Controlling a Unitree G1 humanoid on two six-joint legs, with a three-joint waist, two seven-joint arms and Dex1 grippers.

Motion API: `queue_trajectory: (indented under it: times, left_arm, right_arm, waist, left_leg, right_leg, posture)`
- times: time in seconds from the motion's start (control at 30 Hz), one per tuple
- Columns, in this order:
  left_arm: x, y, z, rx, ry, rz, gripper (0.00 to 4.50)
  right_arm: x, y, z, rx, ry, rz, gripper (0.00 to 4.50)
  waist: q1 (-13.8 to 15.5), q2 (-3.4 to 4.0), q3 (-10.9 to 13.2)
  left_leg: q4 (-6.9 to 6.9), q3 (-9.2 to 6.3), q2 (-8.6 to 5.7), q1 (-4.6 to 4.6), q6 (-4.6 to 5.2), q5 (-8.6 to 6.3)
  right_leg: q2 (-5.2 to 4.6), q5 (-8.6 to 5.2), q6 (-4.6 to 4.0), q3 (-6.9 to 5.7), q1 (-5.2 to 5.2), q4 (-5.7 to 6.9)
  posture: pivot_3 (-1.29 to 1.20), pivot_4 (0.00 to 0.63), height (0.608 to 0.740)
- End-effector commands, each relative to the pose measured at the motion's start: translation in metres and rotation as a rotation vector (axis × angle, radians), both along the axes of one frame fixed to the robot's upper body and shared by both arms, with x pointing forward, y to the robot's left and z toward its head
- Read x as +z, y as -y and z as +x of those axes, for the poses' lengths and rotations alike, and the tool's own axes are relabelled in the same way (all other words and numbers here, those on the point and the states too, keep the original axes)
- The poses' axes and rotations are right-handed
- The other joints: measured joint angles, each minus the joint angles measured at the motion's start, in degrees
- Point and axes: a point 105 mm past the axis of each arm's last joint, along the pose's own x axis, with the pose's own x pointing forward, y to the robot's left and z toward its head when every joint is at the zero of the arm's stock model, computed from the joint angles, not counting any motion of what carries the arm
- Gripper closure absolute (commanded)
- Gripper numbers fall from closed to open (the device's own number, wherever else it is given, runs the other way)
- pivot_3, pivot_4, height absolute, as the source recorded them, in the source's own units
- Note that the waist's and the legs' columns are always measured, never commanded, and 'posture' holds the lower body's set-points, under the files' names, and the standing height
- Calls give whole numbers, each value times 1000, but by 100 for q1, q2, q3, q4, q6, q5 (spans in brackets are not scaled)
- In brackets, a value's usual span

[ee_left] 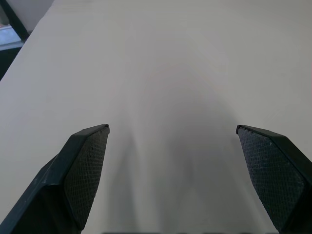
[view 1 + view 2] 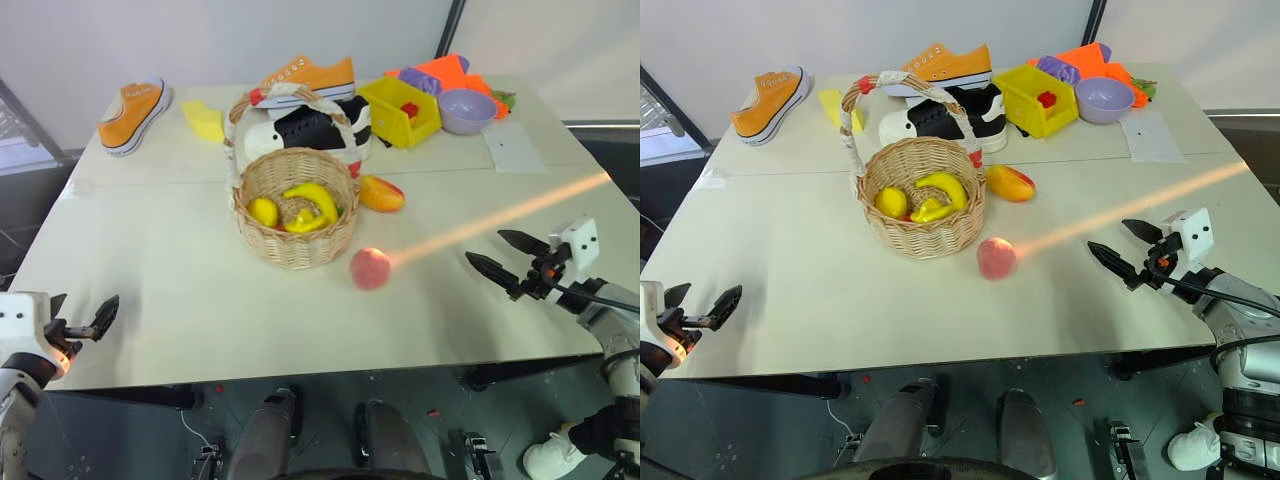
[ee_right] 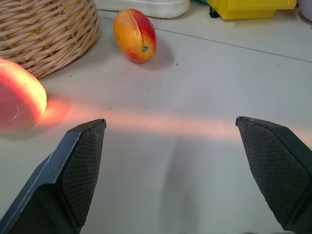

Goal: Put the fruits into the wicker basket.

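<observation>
The wicker basket (image 2: pixel 297 245) stands mid-table with a banana and a lemon inside it. A pink-red peach (image 2: pixel 370 268) lies on the table just right of the basket's front. The orange-yellow mango (image 2: pixel 381 193) lies beside the basket's far right side. My right gripper (image 2: pixel 508 258) hovers open to the right of the peach, pointing toward it, nothing between its fingers. In the right wrist view the peach (image 3: pixel 17 95) and mango (image 3: pixel 135 35) lie ahead. My left gripper (image 2: pixel 82 322) is open at the table's near left corner, empty over bare tabletop.
At the back stand two orange sneakers (image 2: pixel 133 114), a black-and-white shoe (image 2: pixel 310 130), a yellow bin (image 2: pixel 400 110), a purple bowl (image 2: pixel 466 109) and a sheet of paper (image 2: pixel 514 148). A strip of sunlight crosses the table's right side.
</observation>
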Motion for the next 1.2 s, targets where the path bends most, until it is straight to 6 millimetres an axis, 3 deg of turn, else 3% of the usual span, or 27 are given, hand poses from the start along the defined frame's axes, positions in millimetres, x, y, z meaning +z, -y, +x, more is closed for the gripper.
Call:
queue_trajectory:
  times: [0.03,0.27,0.33,0.47,0.6,0.8,0.93,1.2]
  left_arm:
    - [13,-1,1,-2,45,25,0]
    - [21,21,12,-95,74,5,0]
    - [30,33,16,-160,102,6,0]
    - [40,65,17,-324,118,2,0]
    - [43,113,9,-583,87,5,0]
    - [43,164,-4,-859,29,46,0]
    - [49,191,-4,-972,43,61,0]
    - [50,209,-4,-1035,51,73,0]
  right_arm:
    - [11,3,0,-2,46,-18,45]
    - [22,-19,1,70,69,-34,45]
    - [28,-38,-1,138,70,-14,45]
    - [36,-72,-1,234,60,-3,45]
    - [43,-114,-8,355,47,35,45]
    - [27,-153,-14,453,-20,-12,45]
    - [10,-157,0,402,-47,-61,45]
    - [-20,-161,1,428,-132,-98,45]
  waist:
    - [0,0,0]
    - [0,0,0]
    - [-2,0,0]
    - [-24,0,0]
    - [-25,0,0]
    - [5,0,0]
    - [6,0,0]
    - [9,0,0]
  left_leg:
    - [0,0,0,0,0,0]
    - [0,1,0,-1,0,0]
    - [0,1,0,-1,0,0]
    - [-3,1,0,-3,0,0]
    - [-10,1,0,-5,0,0]
    - [-44,3,-1,-3,0,0]
    - [-47,4,-2,-4,0,1]
    - [-49,3,-2,-1,1,2]
  right_leg:
    - [0,0,0,0,1,0]
    - [-1,0,0,0,0,-2]
    - [0,0,0,0,0,-2]
    - [0,0,0,0,0,-1]
    - [0,0,0,1,-8,-6]
    - [-1,2,-3,0,-11,-41]
    - [1,2,-2,-3,-13,-49]
    - [7,4,2,-5,-5,-52]
  posture:
    - [0,150,740]
    - [0,150,740]
    - [0,150,740]
    - [0,150,740]
    - [0,150,740]
    - [0,150,740]
    - [0,150,740]
    - [0,150,740]
